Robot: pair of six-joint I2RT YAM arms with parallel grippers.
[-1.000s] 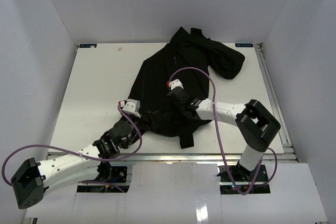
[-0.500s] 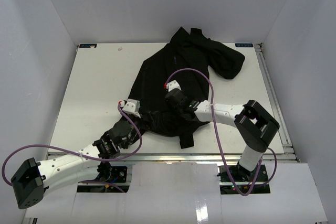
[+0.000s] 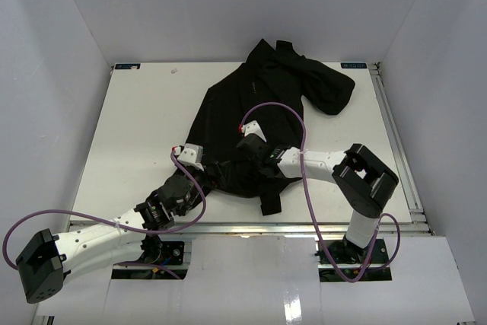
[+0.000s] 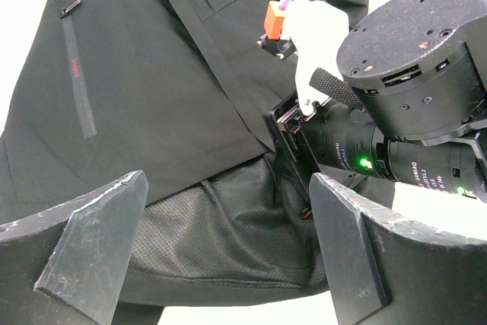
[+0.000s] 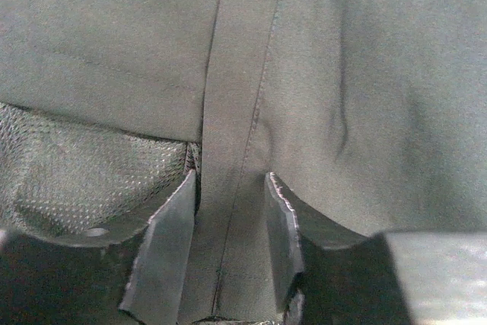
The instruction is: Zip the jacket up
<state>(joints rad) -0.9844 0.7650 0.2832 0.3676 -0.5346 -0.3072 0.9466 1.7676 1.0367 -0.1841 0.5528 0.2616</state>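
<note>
Top view, near edge: both arm bases sit at the bottom of the frame. The jacket's [image 3: 228,112] lowest flap ends just short of the table's [image 3: 137,127] front edge.

Left gripper [image 4: 227,180]: fingers [image 4: 99,226] spread wide, nothing between them. It hovers near the jacket's lower hem, where the mesh lining [image 4: 221,218] is turned out.

Right gripper [image 5: 230,180]: set down on the jacket's front, just beyond the left gripper, at centre frame in the top view. Its fingers [image 5: 163,241] stand partly apart, one on each side of the stitched front strip [image 5: 243,97], which fills the gap. Whether they pinch the strip cannot be told.

Jacket: lies across the middle of the table, running from lower centre to upper right. A zipped chest pocket [image 4: 80,74] faces up. Its bunched dark mass [image 3: 327,85] lies near the far right corner.

Clearances: a broad bare area of table lies left of the jacket, out to the left wall. A narrower strip lies between the jacket and the right-hand rail [image 3: 392,135]. At upper centre, the jacket reaches the table's back edge.
</note>
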